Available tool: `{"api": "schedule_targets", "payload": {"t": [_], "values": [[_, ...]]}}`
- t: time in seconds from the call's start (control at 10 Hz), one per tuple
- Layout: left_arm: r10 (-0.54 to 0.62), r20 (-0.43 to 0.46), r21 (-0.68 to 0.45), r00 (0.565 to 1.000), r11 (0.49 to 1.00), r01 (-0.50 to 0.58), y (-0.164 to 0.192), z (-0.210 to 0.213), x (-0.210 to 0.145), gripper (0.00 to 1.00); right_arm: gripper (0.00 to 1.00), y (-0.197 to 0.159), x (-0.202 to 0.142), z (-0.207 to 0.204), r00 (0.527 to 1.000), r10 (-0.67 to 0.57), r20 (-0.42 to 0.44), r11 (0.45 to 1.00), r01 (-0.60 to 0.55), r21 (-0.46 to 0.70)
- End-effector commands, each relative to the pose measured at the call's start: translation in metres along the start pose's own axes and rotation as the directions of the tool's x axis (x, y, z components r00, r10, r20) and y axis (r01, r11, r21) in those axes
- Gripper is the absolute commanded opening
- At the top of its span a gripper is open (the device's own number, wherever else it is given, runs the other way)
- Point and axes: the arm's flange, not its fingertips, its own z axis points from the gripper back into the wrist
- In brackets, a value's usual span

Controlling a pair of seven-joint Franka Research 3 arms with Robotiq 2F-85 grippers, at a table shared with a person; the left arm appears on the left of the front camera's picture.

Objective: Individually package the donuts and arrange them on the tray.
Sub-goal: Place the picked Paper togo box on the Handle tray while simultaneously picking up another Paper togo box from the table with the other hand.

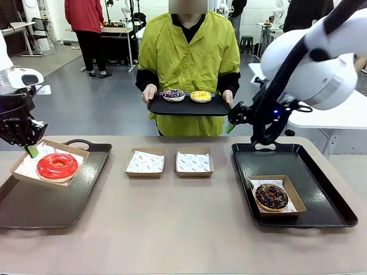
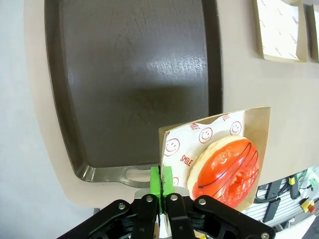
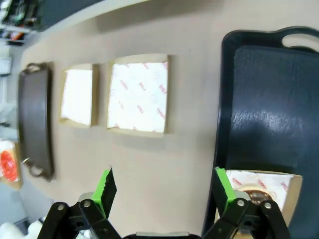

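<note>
The left tray (image 1: 40, 206) lies bare, so there is room. The cardboard box (image 1: 22, 169) carrying the red donut (image 1: 57, 167) hangs tilted over the tray's outer rim, pinched by one wall in the clamped left gripper (image 1: 31, 150). The best course looks to be carrying it inward, levelling it, and lowering it flat before letting go. The right gripper (image 3: 164, 188) hovers spread, holding nothing.

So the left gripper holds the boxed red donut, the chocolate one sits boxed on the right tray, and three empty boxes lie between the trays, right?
Not three: the front view shows two empty boxes between the trays. The rest is right.
</note>
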Motion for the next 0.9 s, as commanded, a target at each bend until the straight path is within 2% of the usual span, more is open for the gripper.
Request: {"api": "schedule_targets", "payload": {"t": [0.0,0.4,0.8], "values": [[0.066,0.021,-0.024,0.998,0.998,-0.065,0.021,-0.013,0.003,0.01,1.00,0.037,0.019,-0.027,0.999,-0.033,-0.004,0.984,0.032,-0.173],[0.091,-0.024,-0.026,0.996,0.996,-0.091,0.038,-0.067,0.014,0.01,1.00,0.068,0.046,-0.086,0.998,-0.053,-0.040,0.956,0.039,-0.289],[0.026,-0.032,-0.026,0.999,0.999,-0.027,0.033,-0.094,0.007,0.01,1.00,0.063,0.053,-0.135,0.995,-0.057,-0.085,0.945,0.027,-0.325]]}}
